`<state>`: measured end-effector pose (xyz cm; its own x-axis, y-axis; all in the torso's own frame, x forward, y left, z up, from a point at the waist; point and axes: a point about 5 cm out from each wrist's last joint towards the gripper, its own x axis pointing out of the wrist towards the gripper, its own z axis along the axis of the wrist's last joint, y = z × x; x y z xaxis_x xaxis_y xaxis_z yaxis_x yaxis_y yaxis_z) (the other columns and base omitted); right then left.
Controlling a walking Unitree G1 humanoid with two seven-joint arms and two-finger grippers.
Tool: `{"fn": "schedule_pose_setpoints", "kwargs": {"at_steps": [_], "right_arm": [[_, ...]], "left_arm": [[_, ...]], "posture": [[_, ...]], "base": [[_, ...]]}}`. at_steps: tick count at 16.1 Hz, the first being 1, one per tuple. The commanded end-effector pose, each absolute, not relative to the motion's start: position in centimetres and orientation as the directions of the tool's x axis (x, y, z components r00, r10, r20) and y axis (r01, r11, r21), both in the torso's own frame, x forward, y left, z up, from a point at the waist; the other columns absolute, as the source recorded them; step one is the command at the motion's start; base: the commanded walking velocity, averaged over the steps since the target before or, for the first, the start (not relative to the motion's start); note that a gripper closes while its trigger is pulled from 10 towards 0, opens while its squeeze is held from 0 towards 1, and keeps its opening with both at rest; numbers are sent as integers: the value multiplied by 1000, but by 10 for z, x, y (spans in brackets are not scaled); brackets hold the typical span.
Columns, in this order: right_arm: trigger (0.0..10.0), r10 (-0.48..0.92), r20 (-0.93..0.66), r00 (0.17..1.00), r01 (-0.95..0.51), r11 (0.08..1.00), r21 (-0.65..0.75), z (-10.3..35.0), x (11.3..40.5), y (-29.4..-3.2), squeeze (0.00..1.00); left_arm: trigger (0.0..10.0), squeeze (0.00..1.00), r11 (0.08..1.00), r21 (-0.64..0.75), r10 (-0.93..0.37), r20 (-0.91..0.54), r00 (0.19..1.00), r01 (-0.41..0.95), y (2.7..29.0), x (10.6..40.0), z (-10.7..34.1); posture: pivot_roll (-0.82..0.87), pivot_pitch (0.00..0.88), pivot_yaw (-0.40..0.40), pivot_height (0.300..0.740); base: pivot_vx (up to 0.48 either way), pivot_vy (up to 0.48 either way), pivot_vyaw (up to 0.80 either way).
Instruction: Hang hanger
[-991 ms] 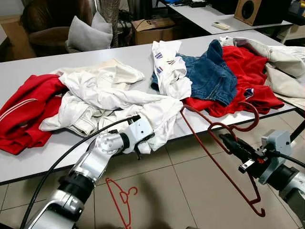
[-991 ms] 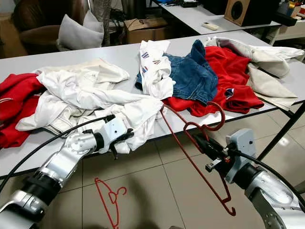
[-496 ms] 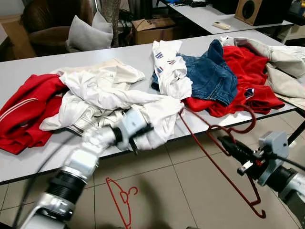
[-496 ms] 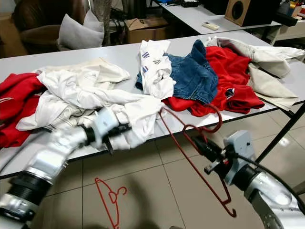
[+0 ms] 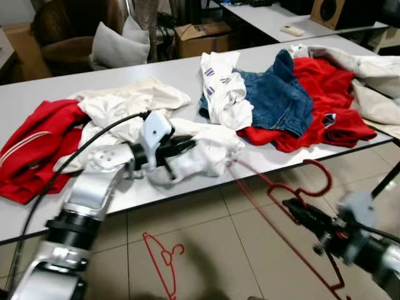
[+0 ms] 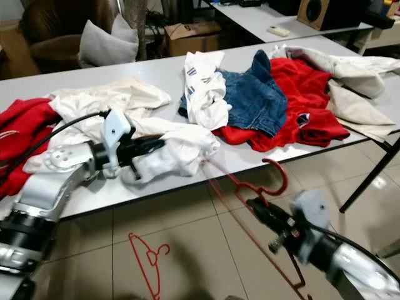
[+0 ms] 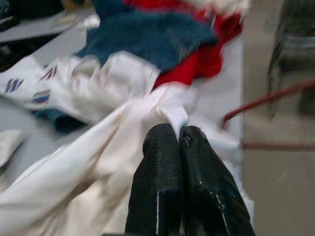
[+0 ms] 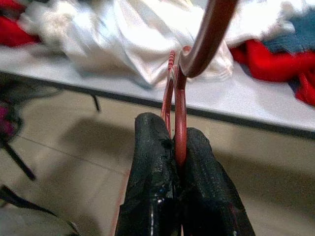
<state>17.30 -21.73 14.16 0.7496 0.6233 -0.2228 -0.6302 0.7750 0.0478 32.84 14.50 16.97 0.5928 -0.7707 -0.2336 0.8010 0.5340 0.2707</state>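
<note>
The right gripper (image 8: 176, 147) hangs low in front of the table edge, over the tiled floor (image 5: 206, 219), its two black fingers (image 8: 150, 162) pressed together on the neck of a red hanger (image 5: 300, 187). The hanger's hook curls up just above and beyond the fingertips, close to the front edge of the grey table (image 5: 275, 156); one long arm of the hanger slants away from the gripper toward the white garment (image 5: 206, 150), and the rest drops below the gripper toward the floor. This part of the head views is blurred.

The left gripper (image 7: 179, 135) reaches over the table, fingers pinched narrow on a fold of that white garment, which bunches around and ahead of the fingertips at the near table edge. Beyond this gripper, further along the table, lie a white cloth with striped patches (image 5: 222, 87), a blue denim piece (image 5: 278, 100) and a red garment (image 5: 331, 106), with a beige garment (image 5: 375, 75) past those. Behind the left gripper's wrist sits another red garment (image 5: 34, 144), partly under more white fabric.

On the floor below the left arm lies a second red hanger (image 5: 162, 259), thin and flat on the tiles.

Past the table stand a grey cushion (image 5: 115, 44) and a cardboard box (image 5: 200, 34).
</note>
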Motion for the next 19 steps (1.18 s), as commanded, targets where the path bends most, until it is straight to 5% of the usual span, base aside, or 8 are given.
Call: {"fn": "schedule_pose_setpoints", "kwargs": {"at_steps": [1,4,9,19], "right_arm": [[10000,696,-152,702,-696,715,67,162,165,-215,0],[10000,788,-182,588,-779,613,133,171,144,-219,0],[10000,678,-203,706,-670,733,120,165,166,-235,0],[10000,729,-130,672,-674,675,299,145,201,-219,0]], "left_arm": [[0,0,497,318,-764,-279,581,807,144,328,167],[0,0,471,326,-766,-309,564,819,142,325,165],[0,0,373,376,-802,-329,498,848,134,318,168],[0,0,338,414,-808,-334,486,845,128,316,173]], "posture": [[-262,0,87,710],[-270,0,85,710],[-263,0,70,710],[-247,0,56,710]], "base": [[0,0,0],[0,0,0],[0,0,0],[0,0,0]]}}
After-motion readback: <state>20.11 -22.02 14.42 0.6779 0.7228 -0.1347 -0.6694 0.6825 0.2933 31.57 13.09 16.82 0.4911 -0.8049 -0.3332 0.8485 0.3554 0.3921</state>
